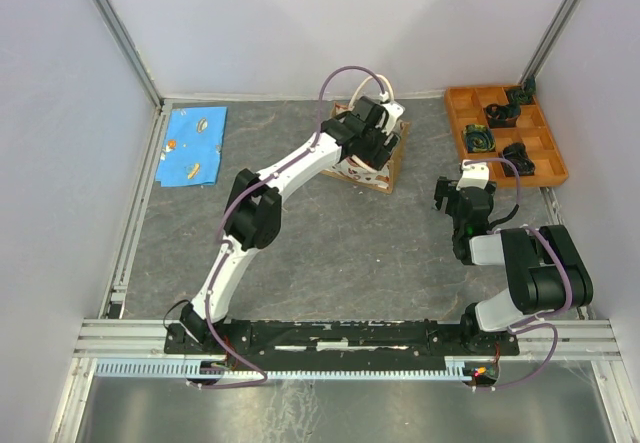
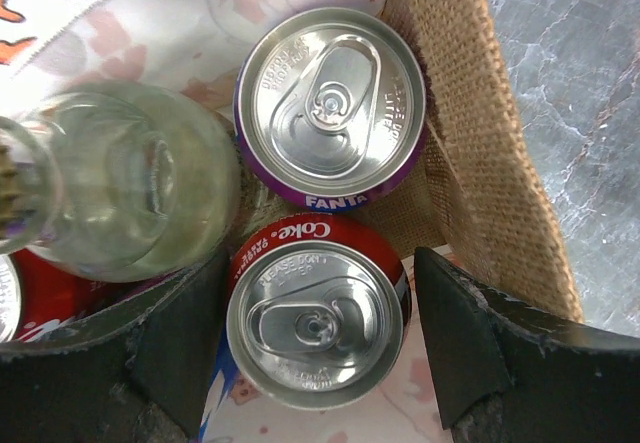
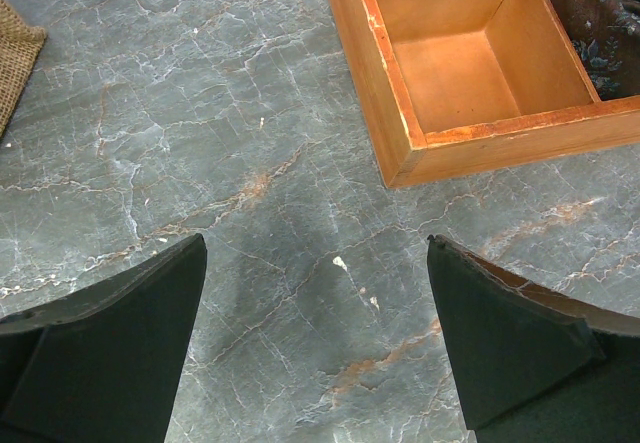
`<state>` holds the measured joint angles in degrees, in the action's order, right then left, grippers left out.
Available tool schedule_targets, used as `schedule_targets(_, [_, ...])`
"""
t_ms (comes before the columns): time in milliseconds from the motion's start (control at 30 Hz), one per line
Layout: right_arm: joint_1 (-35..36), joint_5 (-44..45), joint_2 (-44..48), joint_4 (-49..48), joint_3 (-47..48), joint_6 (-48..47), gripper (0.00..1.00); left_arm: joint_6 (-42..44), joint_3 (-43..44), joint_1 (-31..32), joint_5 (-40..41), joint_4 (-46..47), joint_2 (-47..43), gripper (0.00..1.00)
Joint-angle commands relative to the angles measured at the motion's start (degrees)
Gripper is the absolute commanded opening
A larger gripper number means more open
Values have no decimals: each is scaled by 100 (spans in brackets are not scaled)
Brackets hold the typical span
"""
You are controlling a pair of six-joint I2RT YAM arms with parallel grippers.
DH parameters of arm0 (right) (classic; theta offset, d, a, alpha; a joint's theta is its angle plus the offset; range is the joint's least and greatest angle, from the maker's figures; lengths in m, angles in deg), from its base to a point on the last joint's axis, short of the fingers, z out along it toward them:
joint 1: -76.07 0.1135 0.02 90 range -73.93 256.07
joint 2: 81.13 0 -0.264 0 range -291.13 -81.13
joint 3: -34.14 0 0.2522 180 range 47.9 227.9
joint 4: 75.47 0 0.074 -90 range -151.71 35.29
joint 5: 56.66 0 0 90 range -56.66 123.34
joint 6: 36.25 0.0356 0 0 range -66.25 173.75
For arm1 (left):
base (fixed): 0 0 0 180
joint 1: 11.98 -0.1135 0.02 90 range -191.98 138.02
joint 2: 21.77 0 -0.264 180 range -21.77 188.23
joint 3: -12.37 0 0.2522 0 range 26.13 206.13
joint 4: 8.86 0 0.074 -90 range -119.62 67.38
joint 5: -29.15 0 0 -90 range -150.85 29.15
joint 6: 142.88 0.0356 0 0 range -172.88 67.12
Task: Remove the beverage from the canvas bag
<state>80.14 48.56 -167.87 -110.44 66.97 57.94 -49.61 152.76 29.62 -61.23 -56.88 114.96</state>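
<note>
The canvas bag (image 1: 383,166), cream with red print, stands at the back centre of the table with my left gripper (image 1: 374,135) reaching down into it. Seen from the left wrist, the bag's printed fabric (image 2: 140,28) surrounds several drinks. A red Coke can (image 2: 315,325) sits upright between the two fingers of my left gripper (image 2: 320,256), which are open. Behind it are a purple Fanta can (image 2: 330,103) and a clear glass bottle (image 2: 120,183). My right gripper (image 1: 462,203) (image 3: 315,243) hangs open above bare table.
Brown burlap (image 2: 480,163) lies along the bag's right side, and a corner of it (image 3: 15,53) rests on the table. An orange compartment tray (image 1: 505,135) (image 3: 400,113) holding dark items sits at the back right. A blue cloth (image 1: 193,145) lies at the back left.
</note>
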Motion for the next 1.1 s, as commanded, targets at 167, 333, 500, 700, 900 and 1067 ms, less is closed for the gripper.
schedule_targets(167, [-1, -38, 0, -128, 176, -78, 99, 242, -11, 23, 114, -715, 530, 67])
schedule_targets(333, [0, -37, 0, -128, 175, -81, 99, 302, 105, 23, -19, -590, 461, 49])
schedule_targets(500, [5, -38, 7, -127, 176, -76, 99, 445, 231, 25, 81, -369, 210, 21])
schedule_targets(700, [5, -37, -1, -128, 176, -85, 99, 669, 338, 23, 259, 13, -277, 3])
schedule_targets(900, [5, -37, -1, -128, 176, -81, 99, 692, 947, 10, 280, 11, -632, 3])
schedule_targets(1067, [4, -37, -1, -128, 177, -78, 99, 608, 1715, -17, 270, -52, -678, 3])
